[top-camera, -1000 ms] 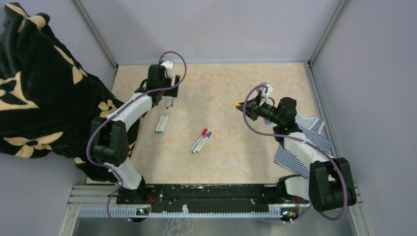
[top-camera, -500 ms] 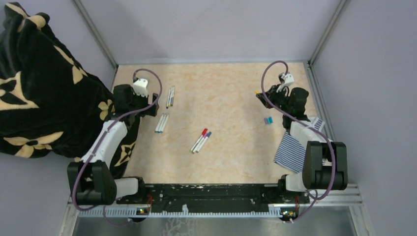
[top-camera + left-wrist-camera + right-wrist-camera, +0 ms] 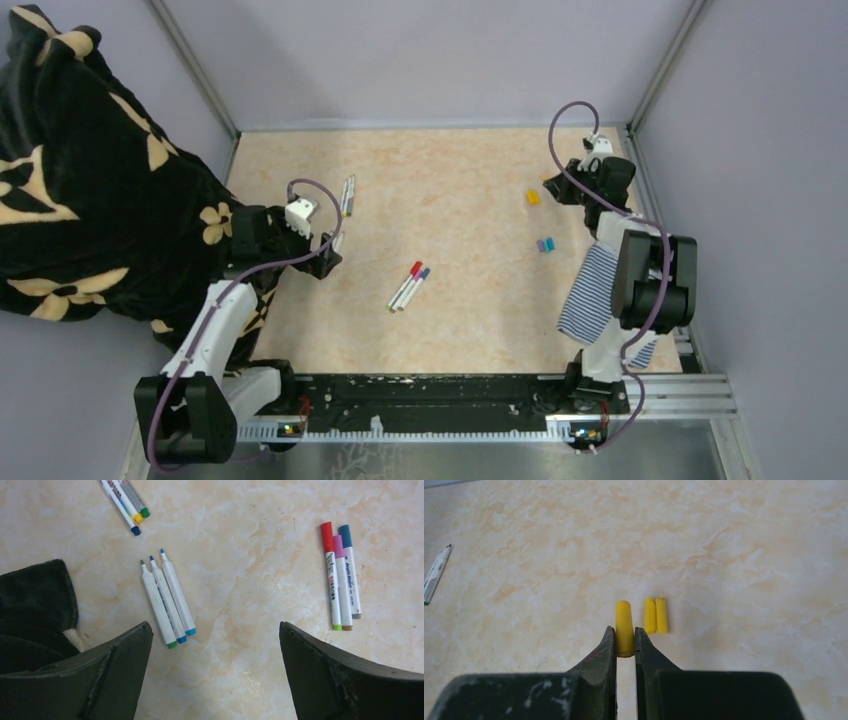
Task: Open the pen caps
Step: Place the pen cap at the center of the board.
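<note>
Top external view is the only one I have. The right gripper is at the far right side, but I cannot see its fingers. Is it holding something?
Observer: Yes. The right gripper is shut on a yellow cap.
Operator: What does the left gripper hide from me?
Observer: It is open; just ahead of it lie three uncapped pens, side by side.
Operator: How many capped pens lie in the middle?
Observer: Three; their caps are red, purple and teal.
</note>
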Robot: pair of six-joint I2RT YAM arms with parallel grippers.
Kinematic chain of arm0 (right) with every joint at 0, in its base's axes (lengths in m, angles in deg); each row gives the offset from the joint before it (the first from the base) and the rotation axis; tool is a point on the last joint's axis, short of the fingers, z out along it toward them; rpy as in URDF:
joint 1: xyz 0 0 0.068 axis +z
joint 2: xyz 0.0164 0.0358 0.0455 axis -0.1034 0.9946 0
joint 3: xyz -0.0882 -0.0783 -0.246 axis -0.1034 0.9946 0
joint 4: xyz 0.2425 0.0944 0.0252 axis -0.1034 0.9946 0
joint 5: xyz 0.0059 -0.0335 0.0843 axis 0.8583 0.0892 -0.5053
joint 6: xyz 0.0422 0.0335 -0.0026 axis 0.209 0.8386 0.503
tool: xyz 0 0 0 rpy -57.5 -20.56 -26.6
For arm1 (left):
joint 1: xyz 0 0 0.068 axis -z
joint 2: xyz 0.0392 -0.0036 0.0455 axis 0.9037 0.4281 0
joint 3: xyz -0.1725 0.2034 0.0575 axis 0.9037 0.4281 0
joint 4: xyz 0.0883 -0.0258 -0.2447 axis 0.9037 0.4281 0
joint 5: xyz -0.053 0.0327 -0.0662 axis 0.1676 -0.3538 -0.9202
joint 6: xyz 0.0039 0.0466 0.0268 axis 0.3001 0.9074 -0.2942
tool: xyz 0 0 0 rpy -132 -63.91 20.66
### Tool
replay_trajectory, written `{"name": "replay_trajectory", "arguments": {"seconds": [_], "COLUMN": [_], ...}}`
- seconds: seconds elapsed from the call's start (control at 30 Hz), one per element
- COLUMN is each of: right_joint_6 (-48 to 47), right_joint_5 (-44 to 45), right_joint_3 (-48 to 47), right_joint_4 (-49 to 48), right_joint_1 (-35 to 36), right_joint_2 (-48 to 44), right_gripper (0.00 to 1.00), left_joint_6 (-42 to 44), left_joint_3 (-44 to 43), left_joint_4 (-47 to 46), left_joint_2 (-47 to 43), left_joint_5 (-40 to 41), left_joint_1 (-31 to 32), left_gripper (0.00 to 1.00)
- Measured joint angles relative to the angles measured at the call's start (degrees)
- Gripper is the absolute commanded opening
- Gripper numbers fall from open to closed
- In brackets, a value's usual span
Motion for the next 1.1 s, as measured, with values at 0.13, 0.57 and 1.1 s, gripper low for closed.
{"name": "replay_trajectory", "arguments": {"seconds": [0.13,0.57,1.1], "right_joint_6": [-0.52,-2.12,-3.87], "right_joint_5": [0.50,2.43,4.28], "right_joint_3": [-4.17,-15.85,-23.71], "right_joint_4": [1.18,11.32,22.62], "right_joint_1": [-0.02,-0.02,0.02], "right_joint_2": [5.57,15.98,22.91], "right_gripper": [0.00,0.00,0.02], "left_joint_6": [0.76,1.36,1.55], "left_joint_3": [0.46,1.44,1.46], "left_joint_4": [0.13,0.09,0.09], "left_joint_2": [-1.73,-3.26,-3.06], "left_joint_5": [-2.40,-4.70,-5.40], "left_joint_1": [-0.02,-1.14,-1.57], "left_gripper": [1.00,1.00,1.00]}}
